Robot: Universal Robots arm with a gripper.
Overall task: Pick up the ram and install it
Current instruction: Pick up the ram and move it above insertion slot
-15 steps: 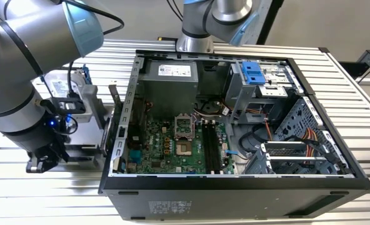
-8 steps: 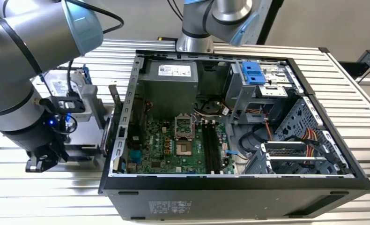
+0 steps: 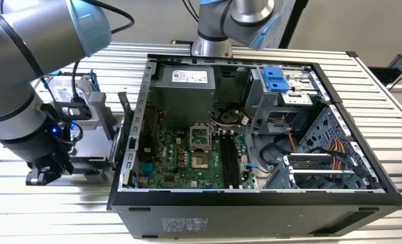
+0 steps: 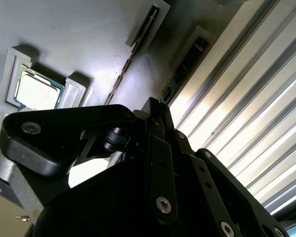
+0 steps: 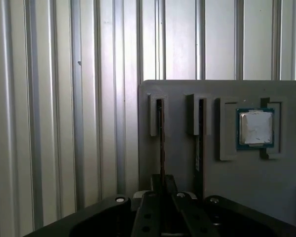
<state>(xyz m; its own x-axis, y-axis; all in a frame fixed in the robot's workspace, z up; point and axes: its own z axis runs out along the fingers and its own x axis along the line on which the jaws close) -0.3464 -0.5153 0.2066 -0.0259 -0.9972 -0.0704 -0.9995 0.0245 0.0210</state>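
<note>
The ram (image 5: pixel 161 140) is a thin dark stick standing on edge in a slot of the grey parts holder (image 5: pixel 177 98). It appears again as a narrow edge (image 4: pixel 133 54) in the second wrist view. My gripper (image 5: pixel 163 181) is lined up over this stick, which runs in under its tip. The same gripper (image 4: pixel 155 107) fills the lower part of the second wrist view. A second dark stick (image 5: pixel 200 143) stands in the neighbouring slot. In the exterior view my arm (image 3: pixel 24 117) reaches down at the holder (image 3: pixel 95 127), on the exterior view's left of the computer case.
The open computer case (image 3: pixel 255 201) lies on the ribbed metal table (image 3: pixel 391 127), with its motherboard (image 3: pixel 180 157) and long black memory slots (image 3: pixel 229 160) exposed. A square silver processor (image 5: pixel 256 127) rests in the holder. A hard drive (image 3: pixel 72 91) stands behind the holder.
</note>
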